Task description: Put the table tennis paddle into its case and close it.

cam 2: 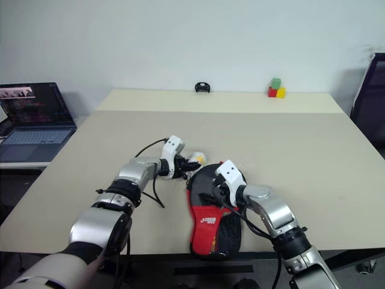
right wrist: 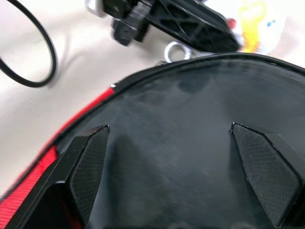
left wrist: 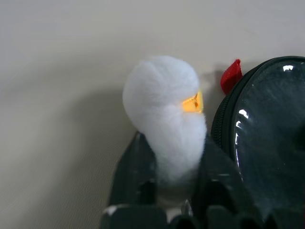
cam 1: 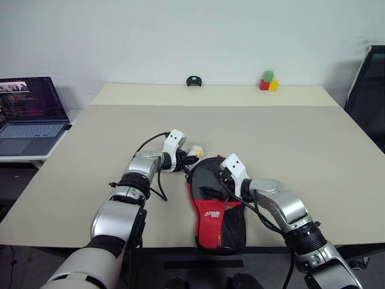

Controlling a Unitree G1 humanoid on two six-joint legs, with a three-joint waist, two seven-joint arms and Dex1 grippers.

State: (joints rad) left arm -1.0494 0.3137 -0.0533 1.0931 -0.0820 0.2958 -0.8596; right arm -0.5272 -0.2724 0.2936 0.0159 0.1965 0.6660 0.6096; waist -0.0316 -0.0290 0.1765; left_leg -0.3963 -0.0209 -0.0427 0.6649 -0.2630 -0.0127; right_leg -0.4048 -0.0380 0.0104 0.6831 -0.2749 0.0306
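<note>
- The case (cam 1: 215, 205) lies on the beige surface (cam 1: 289, 138) close to its near edge, round end pointing toward 12 o'clock and narrow end toward 6 o'clock, nearly at the edge.
- Its lower panel is red with a white logo; a black mesh pocket covers the narrow end.
- The table tennis paddle (right wrist: 190, 143) sits inside the case: the case's glossy black cover hides the blade at the round end, with the zip edge curving around it. The handle cannot be made out.
- The right gripper (right wrist: 181, 167) reaches in from about 4 o'clock of the case, its jaws spread wide apart over the black cover; both textured pads (right wrist: 90, 167) hover at the cover's face, and whether they touch it cannot be told.
- The left gripper (left wrist: 176, 167) comes in from about 9 o'clock, at the round end's rim. Its jaws are pinched together on a small white fluffy toy (left wrist: 167, 114) with an orange-yellow mark, which hangs just beside the case's zip edge.
- A small red tab (left wrist: 231, 75) stands at the case's rim next to the toy, and a metal ring (right wrist: 177, 51) lies near it.
- At the far edge of the surface, toward 12 o'clock, sits a small black object (cam 1: 193, 81); toward 1 o'clock is a cluster of green, red and yellow blocks (cam 1: 268, 81).
- An open laptop (cam 1: 27, 114) stands on a lower side table at about 10 o'clock.
</note>
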